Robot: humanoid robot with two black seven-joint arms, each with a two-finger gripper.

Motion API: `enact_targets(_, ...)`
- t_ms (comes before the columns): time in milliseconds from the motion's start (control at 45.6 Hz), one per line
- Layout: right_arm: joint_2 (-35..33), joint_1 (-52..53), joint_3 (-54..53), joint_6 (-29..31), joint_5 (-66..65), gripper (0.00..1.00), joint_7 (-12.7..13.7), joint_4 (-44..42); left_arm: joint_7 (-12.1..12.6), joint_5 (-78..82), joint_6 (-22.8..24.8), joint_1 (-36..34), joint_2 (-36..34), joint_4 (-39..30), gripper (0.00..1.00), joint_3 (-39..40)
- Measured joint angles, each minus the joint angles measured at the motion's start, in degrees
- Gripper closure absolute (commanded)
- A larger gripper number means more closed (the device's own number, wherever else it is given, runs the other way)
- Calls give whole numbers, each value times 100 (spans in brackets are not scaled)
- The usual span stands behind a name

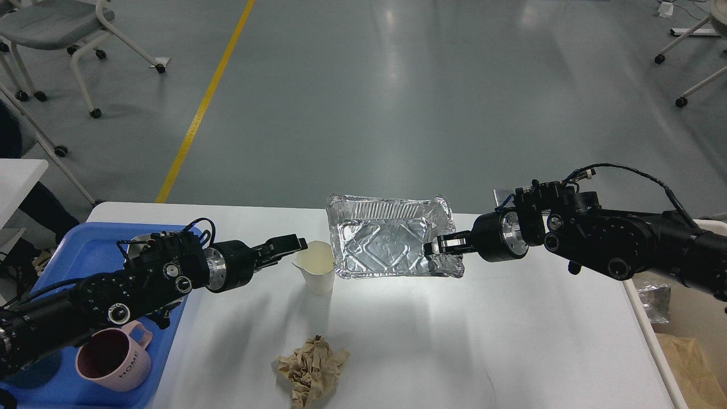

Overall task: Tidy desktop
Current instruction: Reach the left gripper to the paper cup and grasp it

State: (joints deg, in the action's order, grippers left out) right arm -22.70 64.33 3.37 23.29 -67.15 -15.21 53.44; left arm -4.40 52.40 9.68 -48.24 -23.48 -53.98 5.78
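A wide white bench [454, 341] fills the lower view. The right tool [440, 245] pinches the near right rim of a foil tray [380, 241], which is tilted up off the surface near the far edge. The step appears to be clearing that tray (probably toward the beige bin [690, 341] past the right edge). The left tool [292, 247], fingers wide open, reaches slanting down toward a paper cup [316, 267]. Crumpled brown paper [311, 369] lies near the front edge

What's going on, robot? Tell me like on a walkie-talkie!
Right gripper shut on foil tray edge. Left gripper at paper cup, grip open. Desktop not tidy: crumpled paper left.
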Motion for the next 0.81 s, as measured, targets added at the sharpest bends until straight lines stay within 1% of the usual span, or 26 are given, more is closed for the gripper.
enact_targets(88,-4,0,-2,-6,0,100,0,0,0,13,-21,0,146,155,23,-95)
enact_targets(153,-6,0,-9,-7,0,100,0,0,0,12,-37,0,228,250,28,-157)
enact_targets(263,-6,0,-29,-9,0,100,0,0,6,12,-59,1,321,352,47,-199)
enact_targets(329,-6,0,-35,-9,0,100,0,0,18,12,-61,5,362,378,55,-227)
enact_targets(394,-6,0,-37,-9,0,100,0,0,19,7,-61,5,381,391,61,-304)
enact_targets(482,-6,0,-43,-9,0,100,0,0,4,0,-67,1,387,396,73,-399)
enact_targets(570,-6,0,-46,-9,0,100,0,0,-35,-4,-85,-4,391,404,80,-423)
enact_targets(657,-6,0,-46,-9,0,100,0,0,-57,-6,-89,-8,395,406,91,-428)
enact_targets(767,-6,0,-47,-9,0,100,0,0,-113,-8,-89,-7,393,406,97,-436)
enact_targets(811,-6,0,-47,-9,0,100,0,0,-141,-8,-89,-5,390,406,97,-437)
